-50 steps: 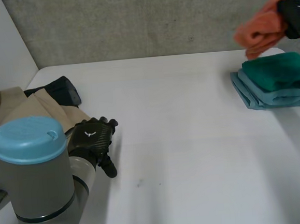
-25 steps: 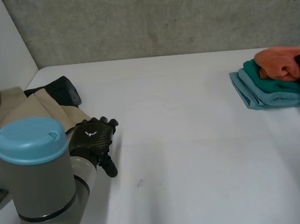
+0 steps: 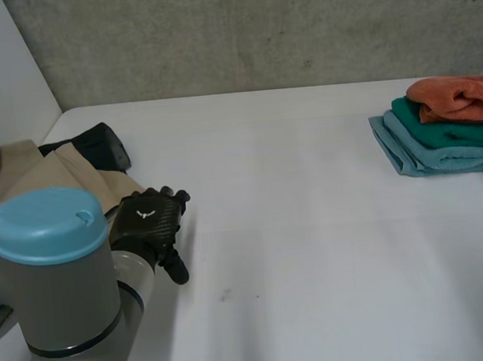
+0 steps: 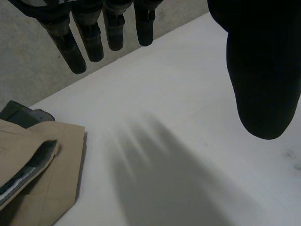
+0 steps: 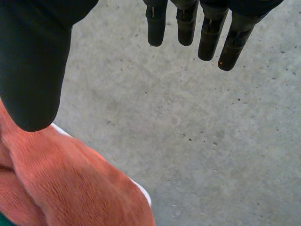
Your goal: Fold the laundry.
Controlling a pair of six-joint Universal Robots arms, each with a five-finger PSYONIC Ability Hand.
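At your far left the beige cloth [image 3: 32, 176] lies rumpled and unfolded at the edge of the table [image 3: 295, 226], with a black piece [image 3: 96, 146] touching its far side. Your left hand [image 3: 147, 224] hovers just beside the cloth, fingers straight and relaxed, holding nothing. At the right a stack sits straight on the table, in no bin or basket: blue towel [image 3: 407, 157] at the bottom, green towel [image 3: 451, 135] on it, and orange towel [image 3: 461, 96] on top, bunched rather than flat. Your right hand [image 5: 33, 70] hangs off to the side of the orange towel, fingers straight, gripping nothing. I judge that piece set down, so the beige cloth comes next: pinch an edge with the left hand and draw it to the bare middle, where both hands can spread it.
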